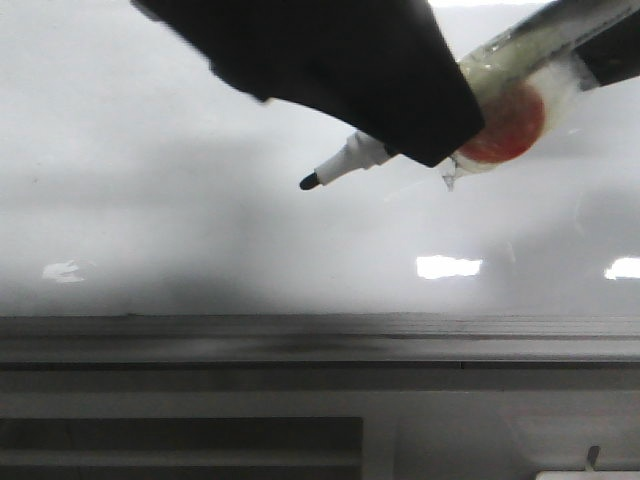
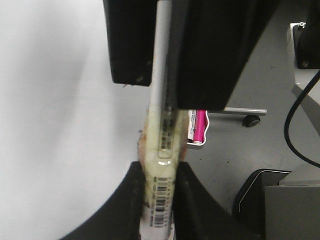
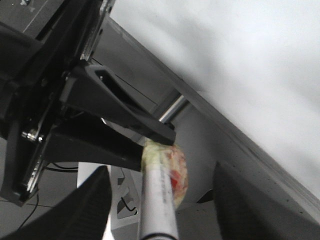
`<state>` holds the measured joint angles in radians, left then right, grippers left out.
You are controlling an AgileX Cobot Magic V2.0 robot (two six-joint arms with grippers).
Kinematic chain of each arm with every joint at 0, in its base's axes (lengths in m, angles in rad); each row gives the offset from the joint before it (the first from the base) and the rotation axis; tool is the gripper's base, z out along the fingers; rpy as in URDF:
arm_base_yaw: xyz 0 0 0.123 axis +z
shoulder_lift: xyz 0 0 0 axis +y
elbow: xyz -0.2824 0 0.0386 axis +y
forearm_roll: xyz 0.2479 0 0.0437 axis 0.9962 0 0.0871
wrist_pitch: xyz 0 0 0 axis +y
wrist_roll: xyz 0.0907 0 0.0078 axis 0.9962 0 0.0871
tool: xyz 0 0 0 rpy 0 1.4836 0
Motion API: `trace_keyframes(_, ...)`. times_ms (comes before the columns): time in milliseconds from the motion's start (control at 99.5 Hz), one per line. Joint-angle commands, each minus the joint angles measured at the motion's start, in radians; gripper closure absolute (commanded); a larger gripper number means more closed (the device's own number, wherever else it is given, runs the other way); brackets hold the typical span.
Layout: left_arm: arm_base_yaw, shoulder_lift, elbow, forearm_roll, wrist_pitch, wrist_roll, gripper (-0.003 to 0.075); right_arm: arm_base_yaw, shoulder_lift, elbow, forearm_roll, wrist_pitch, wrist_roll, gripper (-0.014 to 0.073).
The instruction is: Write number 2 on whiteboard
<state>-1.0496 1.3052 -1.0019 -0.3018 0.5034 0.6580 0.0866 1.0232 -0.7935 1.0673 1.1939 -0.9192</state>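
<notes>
The whiteboard (image 1: pixel 150 150) is glossy white-grey and fills most of the front view. No number 2 or any other marker line shows on it. My left gripper (image 2: pixel 159 167) is shut on a white marker (image 2: pixel 160 200), on its barcode part wrapped in yellowed tape. In the front view a black finger (image 1: pixel 340 60) covers the marker's middle. The black tip (image 1: pixel 309 182) pokes out in front of the board; I cannot tell whether it touches. A tape wad with a red patch (image 1: pixel 510 115) sits behind it. My right gripper (image 3: pixel 161 170) is wide open around the marker's barrel (image 3: pixel 159 205).
A grey ledge (image 1: pixel 300 345) runs along the board's lower edge, with a dark slatted panel (image 1: pixel 180 440) below it. The left wrist view shows a pink object (image 2: pixel 199 127), a caster (image 2: pixel 251 120) and a black cable (image 2: pixel 295 130) on the grey floor.
</notes>
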Motion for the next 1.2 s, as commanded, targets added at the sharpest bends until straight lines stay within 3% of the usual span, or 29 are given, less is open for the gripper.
trace_keyframes(0,-0.007,-0.024,-0.035,-0.01,-0.07,0.002,0.0741,0.003,0.008,-0.033,0.09,0.027,-0.038,0.026)
trace_keyframes(191,-0.007,-0.024,-0.035,-0.01,-0.092,0.002,0.0741,0.003,0.028,-0.033,0.092,0.05,-0.067,0.0448)
trace_keyframes(332,-0.007,-0.024,-0.035,-0.008,-0.105,0.002,0.0739,0.003,0.028,-0.033,0.096,0.048,-0.091,0.0668)
trace_keyframes(412,-0.001,-0.024,-0.035,0.0,-0.091,0.002,0.072,0.003,0.028,-0.033,0.096,0.046,-0.091,0.066)
trace_keyframes(503,0.016,-0.024,-0.035,0.005,-0.066,0.002,0.0596,0.003,0.028,-0.033,0.096,0.036,-0.091,0.066)
trace_keyframes(653,0.066,-0.048,-0.056,-0.011,-0.008,-0.013,0.0239,0.003,0.012,-0.033,0.096,-0.041,-0.091,0.0657)
trace_keyframes(714,0.085,-0.075,-0.058,-0.013,-0.002,-0.042,0.0194,0.003,-0.006,-0.033,0.098,-0.093,-0.091,0.0657)
trace_keyframes(784,0.116,-0.109,-0.058,-0.013,0.003,-0.088,0.0218,0.003,-0.039,-0.033,0.098,-0.165,-0.091,0.0657)
trace_keyframes(855,0.153,-0.148,-0.048,-0.017,0.003,-0.128,0.0294,0.003,-0.078,-0.033,0.098,-0.229,-0.091,0.0657)
trace_keyframes(925,0.191,-0.186,-0.031,-0.041,-0.008,-0.155,0.0419,0.003,-0.113,-0.033,0.098,-0.283,-0.093,0.0657)
trace_keyframes(1066,0.229,-0.277,0.044,-0.131,-0.106,-0.158,0.0742,0.003,-0.147,-0.031,0.098,-0.336,-0.096,0.0657)
trace_keyframes(1186,0.229,-0.37,0.149,-0.167,-0.254,-0.158,0.0741,0.003,-0.147,-0.029,0.098,-0.365,-0.103,0.0657)
